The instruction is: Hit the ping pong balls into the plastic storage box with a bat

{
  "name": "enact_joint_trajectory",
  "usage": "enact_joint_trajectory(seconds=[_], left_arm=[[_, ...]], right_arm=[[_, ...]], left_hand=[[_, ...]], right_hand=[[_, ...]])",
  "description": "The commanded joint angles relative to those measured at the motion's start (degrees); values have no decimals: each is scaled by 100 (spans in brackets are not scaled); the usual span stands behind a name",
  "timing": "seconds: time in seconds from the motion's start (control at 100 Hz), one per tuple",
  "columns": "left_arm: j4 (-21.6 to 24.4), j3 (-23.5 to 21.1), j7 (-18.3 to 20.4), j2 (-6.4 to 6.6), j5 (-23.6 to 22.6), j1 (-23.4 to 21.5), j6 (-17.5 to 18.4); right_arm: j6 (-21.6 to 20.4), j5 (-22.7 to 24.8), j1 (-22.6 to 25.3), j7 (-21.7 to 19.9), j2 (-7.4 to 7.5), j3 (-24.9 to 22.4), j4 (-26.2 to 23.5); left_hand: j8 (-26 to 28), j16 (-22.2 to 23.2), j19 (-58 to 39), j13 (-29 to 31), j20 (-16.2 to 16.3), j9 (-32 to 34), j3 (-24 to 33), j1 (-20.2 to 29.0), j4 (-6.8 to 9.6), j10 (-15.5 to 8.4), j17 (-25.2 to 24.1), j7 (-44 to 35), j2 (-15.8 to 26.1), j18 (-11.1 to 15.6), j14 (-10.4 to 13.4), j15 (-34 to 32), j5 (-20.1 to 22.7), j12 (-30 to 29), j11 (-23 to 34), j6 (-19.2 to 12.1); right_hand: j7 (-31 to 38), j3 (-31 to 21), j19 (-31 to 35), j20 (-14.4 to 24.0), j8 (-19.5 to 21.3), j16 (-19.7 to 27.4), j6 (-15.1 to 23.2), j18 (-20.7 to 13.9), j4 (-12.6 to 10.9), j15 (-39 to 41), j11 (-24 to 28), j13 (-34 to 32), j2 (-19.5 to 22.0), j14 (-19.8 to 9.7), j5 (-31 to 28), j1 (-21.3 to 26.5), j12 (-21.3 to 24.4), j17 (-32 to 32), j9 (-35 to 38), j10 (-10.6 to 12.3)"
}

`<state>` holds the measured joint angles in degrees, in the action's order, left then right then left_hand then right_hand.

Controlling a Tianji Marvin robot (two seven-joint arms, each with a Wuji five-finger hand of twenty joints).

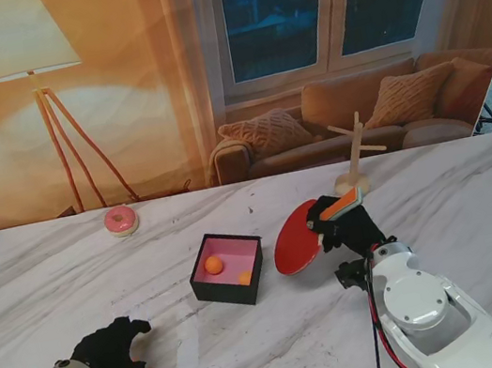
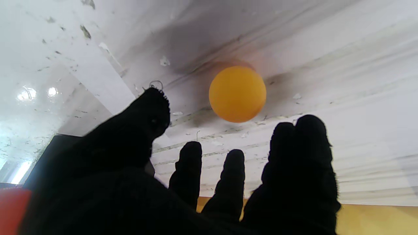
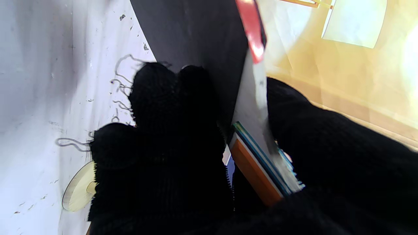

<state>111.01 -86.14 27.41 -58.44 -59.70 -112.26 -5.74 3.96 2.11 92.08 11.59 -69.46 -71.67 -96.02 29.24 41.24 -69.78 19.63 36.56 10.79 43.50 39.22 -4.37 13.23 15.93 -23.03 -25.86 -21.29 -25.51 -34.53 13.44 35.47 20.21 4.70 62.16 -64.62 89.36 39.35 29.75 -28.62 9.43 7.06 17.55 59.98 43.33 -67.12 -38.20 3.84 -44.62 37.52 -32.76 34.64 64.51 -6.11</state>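
Note:
A black storage box (image 1: pixel 228 268) with a pink inside stands mid-table, and two orange balls (image 1: pixel 213 264) lie in it. Just right of the box, my right hand (image 1: pixel 343 219) is shut on the handle (image 3: pixel 258 163) of a red bat (image 1: pixel 296 238), whose blade tilts toward the box. My left hand (image 1: pixel 113 350) hovers low over the table, nearer to me and left of the box, fingers apart. In the left wrist view another orange ball (image 2: pixel 237 94) rests on the marble just beyond the fingertips (image 2: pixel 191 153), untouched. The stand view does not show this ball.
A pink doughnut (image 1: pixel 121 220) lies far left near the table's back edge. A wooden peg stand (image 1: pixel 353 160) rises behind my right hand, and its round base (image 3: pixel 76 192) shows in the right wrist view. The marble table (image 1: pixel 478 200) stretches to the right.

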Motion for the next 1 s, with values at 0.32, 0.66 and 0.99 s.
enact_joint_trajectory(seconds=[0.32,0.66,0.99], left_arm=[[-184,96,-340,-52,-79,-253,-98],[-263,185,-544,-76,-181,-283,-323],[-306,242,-769,-101,-334,-274,-442]], right_arm=[[77,24,8,-65,-15,30,-45],[113,8,-10,-99,-11,46,-46],[142,1,7,-77,-17,54,-75]], left_hand=[[280,412,-670,928,44,-113,864,-1,-2,246,1035,-677,-517,515,-183,-892,-82,624,846,69],[900,674,-1092,1632,-616,165,1549,549,-48,219,2162,-1920,-725,1235,103,-1484,106,1052,1576,321],[1277,813,-1388,2210,-888,1210,1819,1171,-309,158,2690,-2863,-860,1507,234,-1703,1075,1396,2249,475]], right_hand=[[119,-196,-41,53,80,-80,71,-226,-127,-171,106,182,229,-326,-292,312,-82,-58,160,390],[123,-201,-37,54,79,-79,67,-232,-127,-170,107,181,227,-331,-299,309,-80,-55,158,387],[121,-200,-37,53,77,-80,70,-231,-125,-165,110,181,225,-329,-297,303,-80,-57,159,383]])
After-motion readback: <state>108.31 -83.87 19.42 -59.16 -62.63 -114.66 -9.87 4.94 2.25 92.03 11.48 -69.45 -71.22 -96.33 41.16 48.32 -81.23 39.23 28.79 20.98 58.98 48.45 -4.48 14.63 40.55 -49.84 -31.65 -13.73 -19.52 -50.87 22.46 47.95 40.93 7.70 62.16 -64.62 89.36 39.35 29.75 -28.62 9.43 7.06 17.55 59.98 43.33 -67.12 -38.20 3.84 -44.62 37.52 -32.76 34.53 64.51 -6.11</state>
